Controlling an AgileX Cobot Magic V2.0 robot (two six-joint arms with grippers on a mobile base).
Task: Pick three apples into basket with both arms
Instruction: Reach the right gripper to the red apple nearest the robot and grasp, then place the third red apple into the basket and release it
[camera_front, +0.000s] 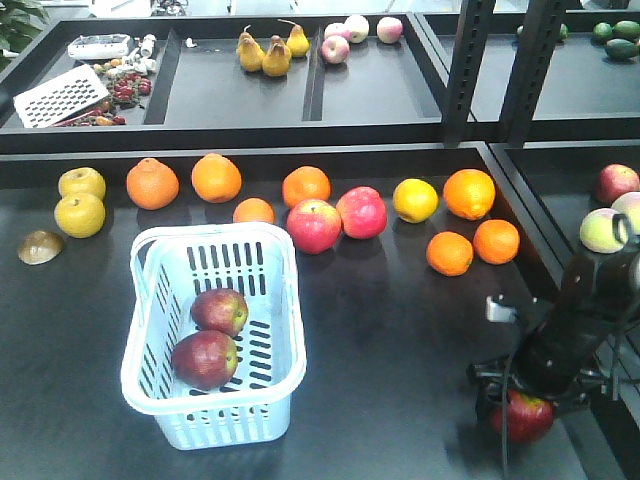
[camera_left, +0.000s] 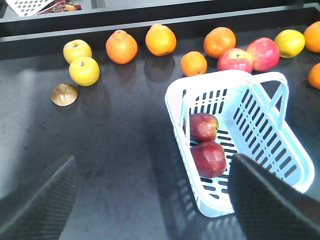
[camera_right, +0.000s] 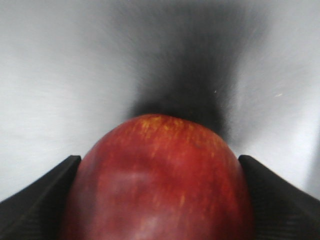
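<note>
The right jaws (camera_front: 522, 408) are closed around the last apple (camera_front: 522, 416), low over the desk (camera_front: 400, 340), far from the basket (camera_front: 150, 385). The left jaws (camera_left: 150, 200) are wide apart, holding nothing. Two apples (camera_front: 205, 358) lie inside already.

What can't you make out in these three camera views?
- Dark red apple in the right pincer: right wrist view cuts off its underside; surface behind is blurred.
- Left pincer: left wrist view shows only black fingers, tips blurred.
- Small items beside the white grater: too small, front view.
</note>
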